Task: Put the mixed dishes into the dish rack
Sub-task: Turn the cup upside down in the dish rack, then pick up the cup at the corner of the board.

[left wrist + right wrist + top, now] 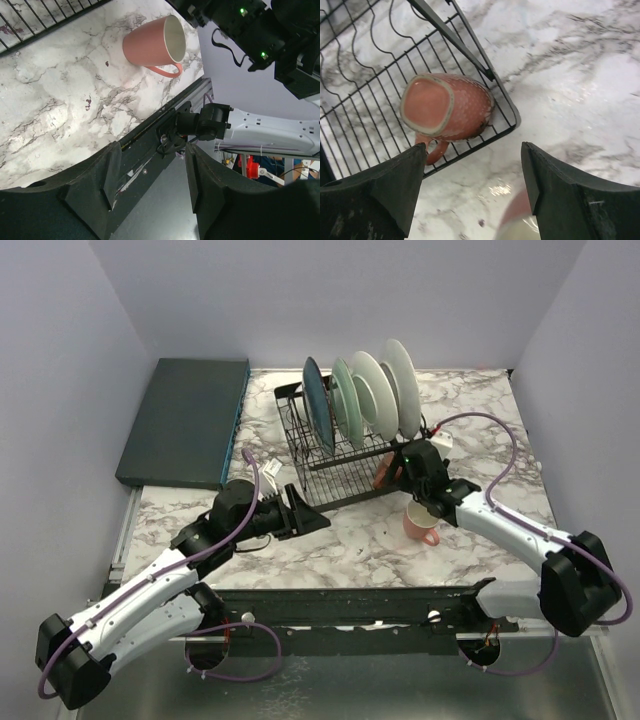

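The black wire dish rack (330, 455) stands at mid table with a dark teal plate (318, 405), a pale green plate (347, 398) and two white plates (390, 388) upright in its slots. A salmon mug (445, 107) lies bottom-up on the rack's right corner; it also shows in the top view (385, 472). A pink mug (420, 525) stands on the marble right of the rack and shows in the left wrist view (152, 42). My right gripper (472, 150) is open just above this mug, whose rim (525, 227) is below the fingers. My left gripper (152, 150) is open and empty, left of the mug (312, 520).
A dark teal flat slab (185, 420) lies at the back left. The black front rail (150, 130) runs along the table's near edge. Purple walls close the sides and back. The right arm's cable (500, 455) loops over the right side of the table.
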You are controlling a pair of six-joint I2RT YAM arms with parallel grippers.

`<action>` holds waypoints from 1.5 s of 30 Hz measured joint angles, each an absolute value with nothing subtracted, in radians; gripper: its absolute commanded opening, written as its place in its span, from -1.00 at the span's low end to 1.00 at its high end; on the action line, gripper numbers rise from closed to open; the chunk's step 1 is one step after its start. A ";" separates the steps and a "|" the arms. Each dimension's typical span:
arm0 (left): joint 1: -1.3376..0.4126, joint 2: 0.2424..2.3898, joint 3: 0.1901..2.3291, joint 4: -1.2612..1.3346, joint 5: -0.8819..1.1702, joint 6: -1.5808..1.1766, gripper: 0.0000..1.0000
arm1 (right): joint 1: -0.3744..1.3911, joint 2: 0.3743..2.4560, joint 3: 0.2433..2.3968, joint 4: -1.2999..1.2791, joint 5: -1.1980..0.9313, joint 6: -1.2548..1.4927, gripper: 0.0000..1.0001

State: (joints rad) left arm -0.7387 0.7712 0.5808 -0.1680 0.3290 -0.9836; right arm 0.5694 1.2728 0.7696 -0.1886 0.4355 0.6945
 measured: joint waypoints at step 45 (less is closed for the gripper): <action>-0.625 1.220 0.864 -0.109 0.364 -0.818 0.23 | 0.559 1.148 0.926 -0.583 0.508 0.525 0.69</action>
